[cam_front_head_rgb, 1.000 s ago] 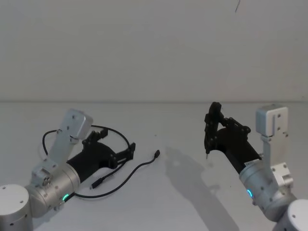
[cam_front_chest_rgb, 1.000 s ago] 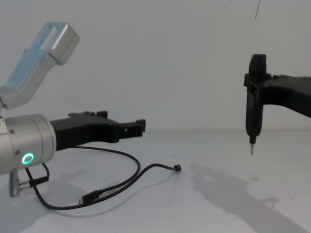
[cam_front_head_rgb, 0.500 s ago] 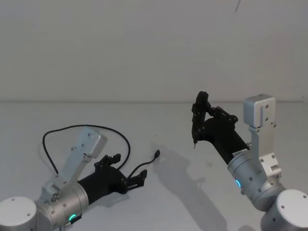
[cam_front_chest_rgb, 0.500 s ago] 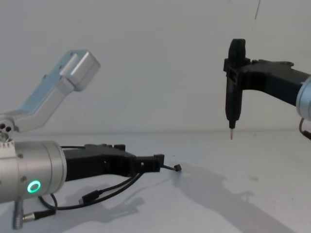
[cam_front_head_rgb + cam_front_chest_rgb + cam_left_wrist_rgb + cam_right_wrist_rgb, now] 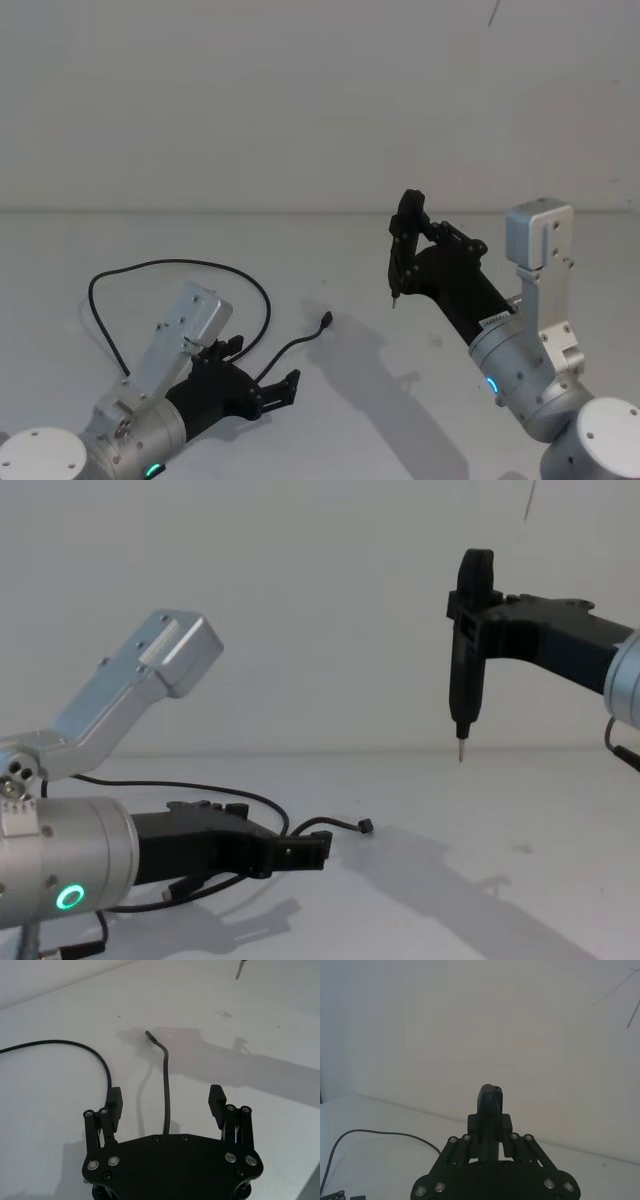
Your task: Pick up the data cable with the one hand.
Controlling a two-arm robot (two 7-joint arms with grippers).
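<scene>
Our left claw point(image 5: 166, 1096), jaws apart, hovers low over the bench point(image 5: 330, 440) with a stretch of the one data cable point(image 5: 180, 262) between its fingers. The cable lies in loose curves, ungripped; we judge closing and lifting remain. Our right claw point(image 5: 412, 245) is clamped on one black pointed tool point(image 5: 470, 650), held high.

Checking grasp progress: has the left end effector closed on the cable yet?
No, the left end effector is open, its fingers apart either side of the cable; the right end effector holds a black tool aloft.
</scene>
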